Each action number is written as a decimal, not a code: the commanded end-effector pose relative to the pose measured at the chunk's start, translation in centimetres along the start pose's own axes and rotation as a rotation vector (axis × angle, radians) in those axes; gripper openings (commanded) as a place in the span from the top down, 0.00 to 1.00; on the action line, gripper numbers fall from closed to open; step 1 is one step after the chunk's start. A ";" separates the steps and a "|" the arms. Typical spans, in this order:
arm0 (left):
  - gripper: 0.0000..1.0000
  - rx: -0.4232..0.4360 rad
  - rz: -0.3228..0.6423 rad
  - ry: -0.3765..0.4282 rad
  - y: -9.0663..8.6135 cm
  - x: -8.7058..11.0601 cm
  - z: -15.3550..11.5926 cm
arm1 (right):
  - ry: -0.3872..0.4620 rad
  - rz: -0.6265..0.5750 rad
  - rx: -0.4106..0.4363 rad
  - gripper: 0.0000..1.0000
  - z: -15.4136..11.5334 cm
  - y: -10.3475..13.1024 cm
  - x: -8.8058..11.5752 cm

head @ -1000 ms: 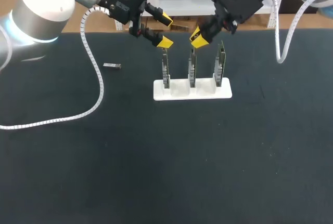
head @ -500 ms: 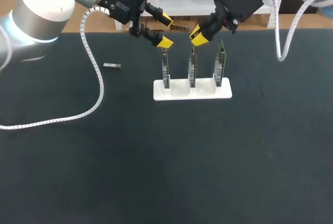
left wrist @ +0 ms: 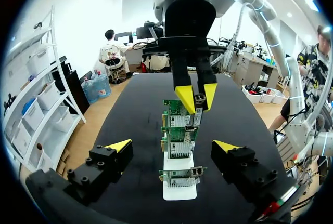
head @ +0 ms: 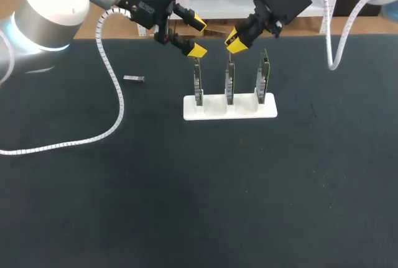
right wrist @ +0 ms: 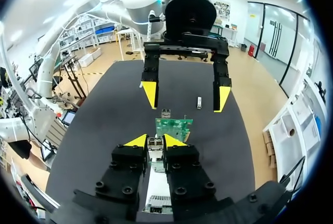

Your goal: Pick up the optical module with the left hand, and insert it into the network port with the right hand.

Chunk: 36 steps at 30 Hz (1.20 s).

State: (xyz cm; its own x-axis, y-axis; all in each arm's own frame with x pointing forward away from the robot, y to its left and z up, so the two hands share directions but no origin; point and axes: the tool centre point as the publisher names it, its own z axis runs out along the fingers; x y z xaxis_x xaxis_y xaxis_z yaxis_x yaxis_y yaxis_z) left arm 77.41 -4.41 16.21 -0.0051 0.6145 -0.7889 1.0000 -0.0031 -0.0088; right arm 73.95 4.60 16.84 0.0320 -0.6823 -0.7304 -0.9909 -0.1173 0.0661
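Note:
My right gripper (head: 233, 40) hangs just above the middle of three upright green network cards (head: 229, 82) and is shut on a small silver optical module (right wrist: 154, 144). That module (left wrist: 199, 99) also shows between its yellow tips in the left wrist view. The cards stand in a white holder (head: 214, 109). The near card's metal port (left wrist: 196, 171) faces my left gripper (left wrist: 173, 146), which is open and holds nothing. It (head: 198, 36) hovers above the left card (head: 198, 83). A second module (head: 134, 79) lies on the mat, left of the holder.
A black mat (head: 199, 193) covers the table. My left arm's white spiral cable (head: 116, 103) trails over the mat's left part. The right arm's cable (head: 329, 44) hangs at the back right.
My right gripper has shifted slightly left with the module, above the middle card. The left arm has kept still.

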 end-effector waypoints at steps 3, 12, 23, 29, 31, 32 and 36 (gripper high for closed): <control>0.00 -0.001 -0.001 0.003 0.0 0.0 0.0 | -0.006 0.002 -0.005 1.00 0.1 -0.4 0.1; 0.00 -0.001 -0.001 0.003 0.0 0.0 0.0 | -0.005 0.015 0.006 1.00 0.1 -0.1 0.5; 0.00 -0.001 -0.001 0.003 0.0 0.0 0.0 | -0.014 0.023 0.000 1.00 0.5 -0.4 0.8; 0.00 -0.001 -0.001 0.003 0.0 0.0 0.0 | -0.011 0.012 0.004 1.00 0.4 -0.5 0.4; 0.00 -0.001 -0.001 0.003 0.0 0.0 0.0 | -0.009 0.011 0.005 1.00 0.3 -0.5 0.4; 0.00 -0.001 -0.001 0.003 0.0 0.0 0.0 | -0.008 0.010 0.006 1.00 0.3 -0.5 0.4; 0.00 -0.001 -0.001 0.003 0.0 0.0 0.0 | -0.007 0.013 0.010 1.00 0.3 -0.3 0.4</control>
State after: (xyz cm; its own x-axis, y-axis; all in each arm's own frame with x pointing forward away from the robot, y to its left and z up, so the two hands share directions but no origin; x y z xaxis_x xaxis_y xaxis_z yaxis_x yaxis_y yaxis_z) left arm 77.41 -4.41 16.20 -0.0051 0.6145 -0.7889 1.0000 -0.0030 -0.0088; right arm 74.41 4.60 16.31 0.0182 -0.6786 -0.7343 -0.9920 -0.1042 0.0717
